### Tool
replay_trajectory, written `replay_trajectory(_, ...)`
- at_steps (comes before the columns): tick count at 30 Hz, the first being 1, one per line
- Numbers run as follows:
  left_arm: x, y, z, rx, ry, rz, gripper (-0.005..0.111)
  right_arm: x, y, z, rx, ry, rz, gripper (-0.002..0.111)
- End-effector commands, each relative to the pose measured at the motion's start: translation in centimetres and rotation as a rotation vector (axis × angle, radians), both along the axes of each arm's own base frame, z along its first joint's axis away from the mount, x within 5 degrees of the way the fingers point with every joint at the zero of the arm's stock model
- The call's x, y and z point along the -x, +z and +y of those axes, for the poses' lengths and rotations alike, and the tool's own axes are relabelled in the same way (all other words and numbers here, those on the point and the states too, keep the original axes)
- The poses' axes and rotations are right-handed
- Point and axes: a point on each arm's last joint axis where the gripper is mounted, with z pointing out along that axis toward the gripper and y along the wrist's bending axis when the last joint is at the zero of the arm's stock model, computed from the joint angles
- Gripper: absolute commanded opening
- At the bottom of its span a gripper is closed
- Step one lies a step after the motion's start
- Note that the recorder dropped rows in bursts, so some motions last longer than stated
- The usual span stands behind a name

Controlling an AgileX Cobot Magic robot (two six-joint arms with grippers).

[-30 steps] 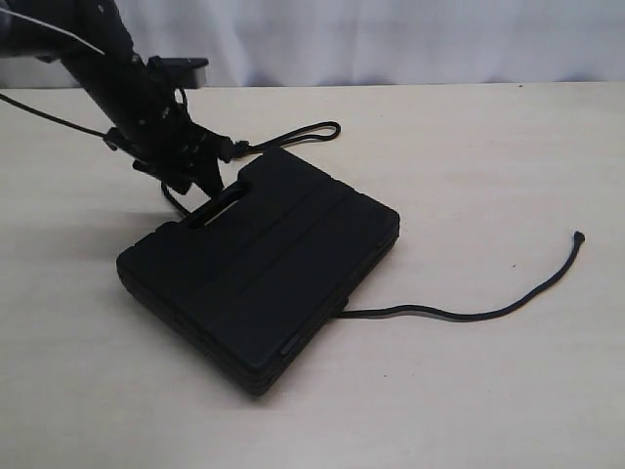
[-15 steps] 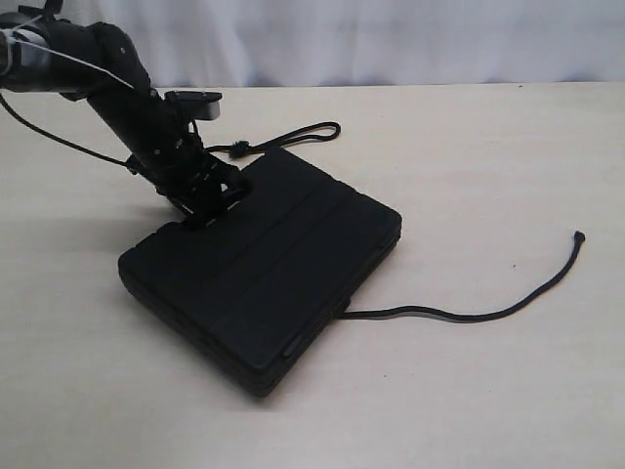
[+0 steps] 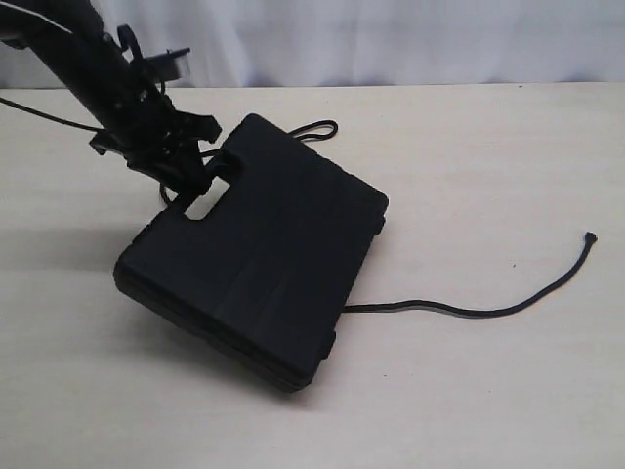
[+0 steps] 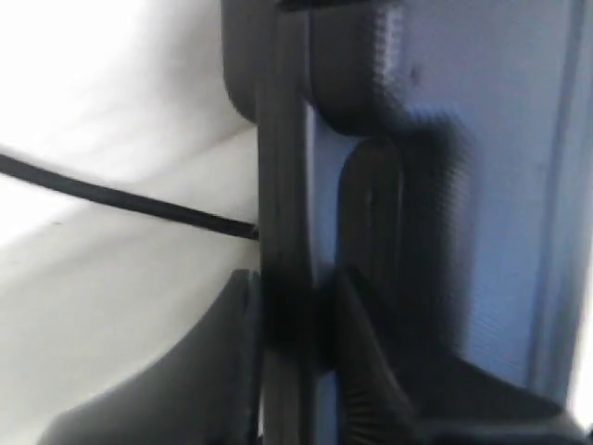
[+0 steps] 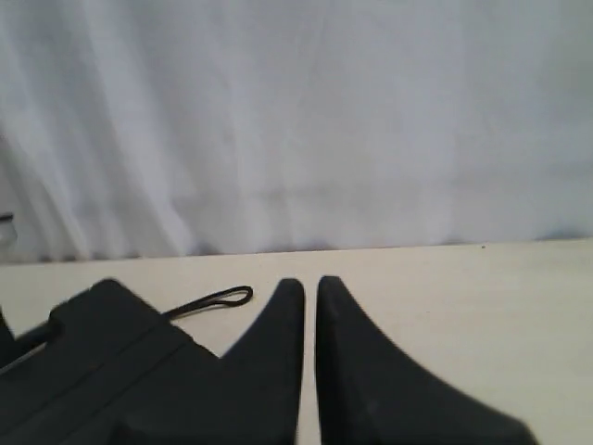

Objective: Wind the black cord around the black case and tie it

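Note:
The black case (image 3: 273, 254) lies at the middle left of the table, its handle end raised off the surface and its far right corner down. My left gripper (image 3: 200, 176) is shut on the bar of the slot handle; in the left wrist view the jaws (image 4: 292, 283) pinch that edge of the case (image 4: 463, 185). The black cord (image 3: 459, 311) comes out from under the case and runs right to a knotted tip (image 3: 590, 236). Its looped end (image 3: 317, 128) shows behind the case. My right gripper (image 5: 309, 283) is shut and empty, out of the exterior view.
The left arm (image 3: 93, 68) slants in from the upper left with a thin cable (image 3: 49, 115) trailing over the table. A pale curtain (image 3: 391, 39) hangs behind the table's far edge. The right wrist view shows the case (image 5: 102, 362) and cord loop (image 5: 218, 299).
The left gripper closed on the handle and raised that end, so the case now tilts and has shifted a little. The cord's free tip slid slightly to the right.

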Motion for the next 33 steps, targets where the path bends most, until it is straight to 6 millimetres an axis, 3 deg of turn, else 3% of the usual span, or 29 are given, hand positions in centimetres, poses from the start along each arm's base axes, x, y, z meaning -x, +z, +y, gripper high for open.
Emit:
replay_trajectory(1, 0.9, 3.8, -1.7, 0.241, 0.06, 0.031, 0.0, 1.0, 2.3, 1.4, 0.217, 0.185, 0.007, 0.004)
replay_trajectory(5, 0.7, 4.3, -2.2, 0.323, 0.089, 0.035, 0.0, 1.5, 3.3, 3.0, 0.286, 0.378, -0.069, 0.005)
replay_trajectory(11, 0.6, 4.7, -2.6, 0.392, 0.111, 0.036, 0.0, 0.5, 2.6, 3.4, 0.323, 0.461, 0.019, 0.005)
replay_trajectory(16, 0.6, 4.7, -2.5, 0.38, 0.107, 0.035, 0.0, -2.5, 2.3, 3.3, 0.41, 0.508, 0.191, 0.005)
replay_trajectory(21, 0.7, 4.5, -2.4, 0.358, 0.09, 0.027, 0.0, -6.4, 2.9, 4.5, 0.297, 0.608, 0.301, 0.005)
replay_trajectory(29, 0.7, 1.3, -0.4, 0.007, 0.021, 0.045, 0.002, -8.5, 0.7, 6.4, 0.339, 0.747, 0.431, 0.015)
replay_trajectory(33, 0.3, -0.5, -1.4, -0.004, -0.055, 0.023, 0.021, -8.8, 0.3, 7.3, 0.347, 0.781, 0.437, 0.018)
